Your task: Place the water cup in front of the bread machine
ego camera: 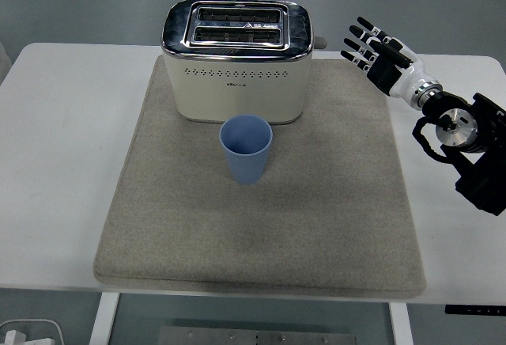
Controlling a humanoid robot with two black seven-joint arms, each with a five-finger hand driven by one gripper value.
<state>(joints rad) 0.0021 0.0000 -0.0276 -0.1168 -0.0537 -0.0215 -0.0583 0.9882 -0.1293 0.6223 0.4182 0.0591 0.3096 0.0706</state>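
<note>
Blue plastic is what the water cup point(246, 149) looks to be made of, and it is standing upright and empty on the grey felt mat point(332, 226), just in front of the cream toaster point(236, 60) that serves as the bread machine, near its front face but apart from it. By the look of things the cup is already sitting where the task wants it. The right hand point(383, 57) is hovering off the mat's far right corner, well apart from the cup, its fingers point(357, 42) spreading wide and holding nothing. The left arm is not showing anywhere over the white worktop point(63, 123).

If any step remains, it is probably pulling the arm clear. Doing that well means keeping the open hand high and to the right, away from the toaster's side lever point(319, 43), so nothing is nudging the light cup, which would tip or slide easily on the soft mat.
</note>
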